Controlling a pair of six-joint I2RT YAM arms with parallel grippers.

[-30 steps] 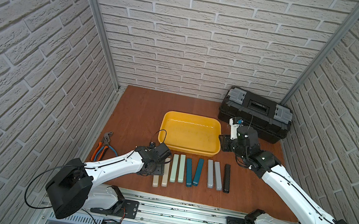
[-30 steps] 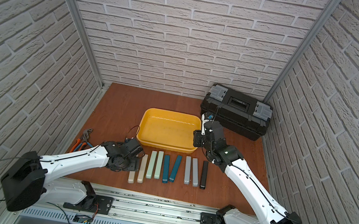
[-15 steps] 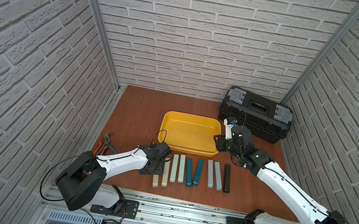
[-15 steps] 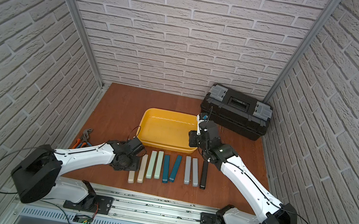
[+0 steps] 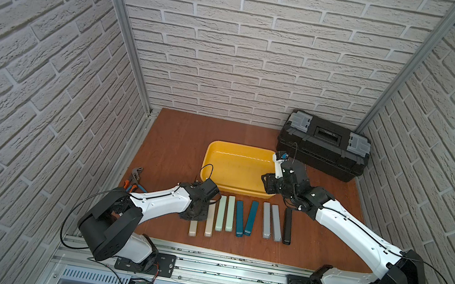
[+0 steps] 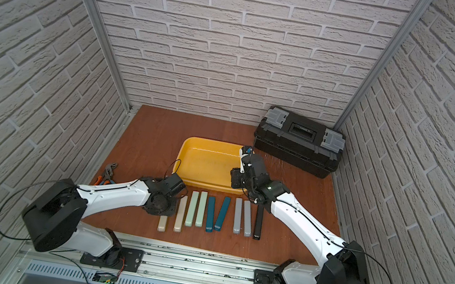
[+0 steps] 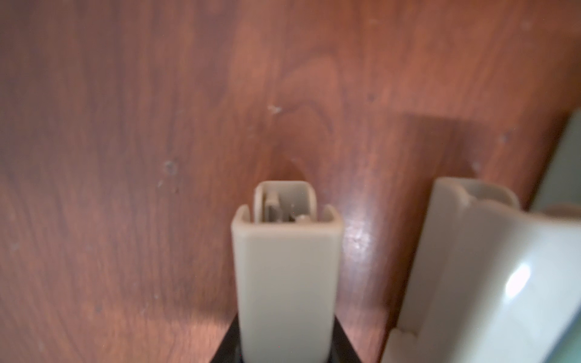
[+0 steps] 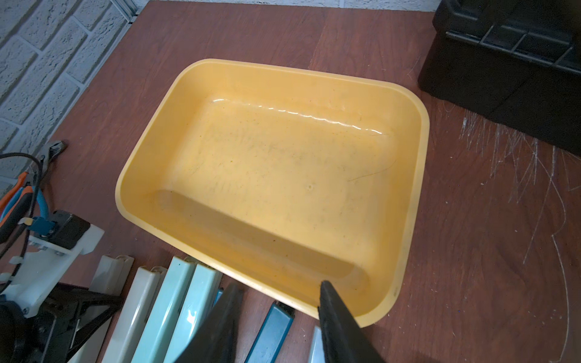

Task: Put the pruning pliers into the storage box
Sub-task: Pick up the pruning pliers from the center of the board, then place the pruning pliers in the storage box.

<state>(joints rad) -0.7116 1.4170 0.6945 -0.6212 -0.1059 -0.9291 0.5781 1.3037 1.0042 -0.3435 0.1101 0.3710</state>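
Lying in a row on the table just in front of the storage box are nine slim bars: two beige, two mint, two teal, two grey, one black. The left jaws are clenched on the outermost beige bar. Reddish-brown wood tops the table, walled by white brick. The shallow yellow storage box shows a bare floor, with the right jaws hanging released above its near rim. A closed black toolbox sits behind.
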